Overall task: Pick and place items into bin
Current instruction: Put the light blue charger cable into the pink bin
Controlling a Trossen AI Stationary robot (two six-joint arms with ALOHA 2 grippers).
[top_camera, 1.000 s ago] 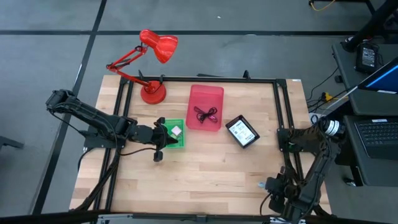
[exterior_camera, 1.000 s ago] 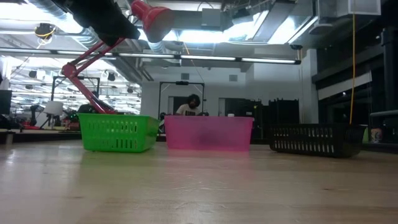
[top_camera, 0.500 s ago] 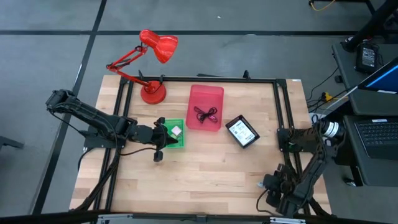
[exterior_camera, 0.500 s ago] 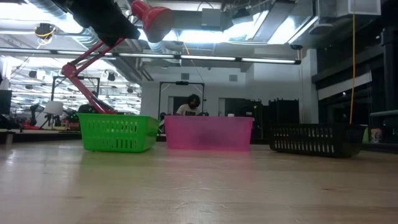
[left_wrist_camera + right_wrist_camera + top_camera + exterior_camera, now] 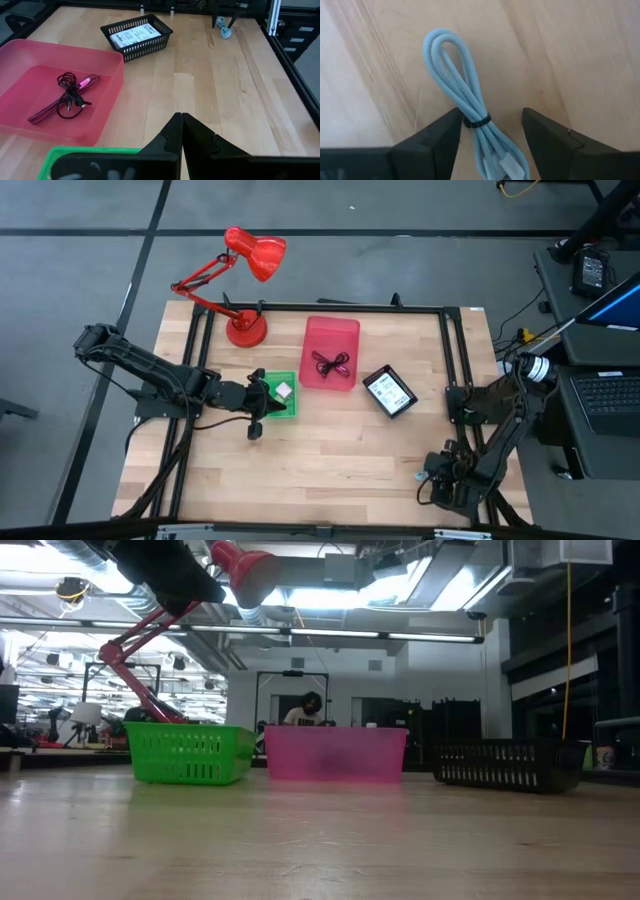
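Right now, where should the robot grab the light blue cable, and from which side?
Grab the blue cable at its tied middle, where the small black band bundles the strands. Come straight down from above: it lies flat on the table, and the right gripper already has its open fingers on either side of that spot.

Arm and gripper pose

The left arm reaches in from the table's left edge, forearm level and pointing toward the centre; the left gripper (image 5: 262,402) has its two fingers (image 5: 172,131) pressed together. The right arm is folded at the table's near right corner, wrist turned down; the right gripper (image 5: 490,131) is low over the tabletop, its fingers (image 5: 547,135) spread apart.
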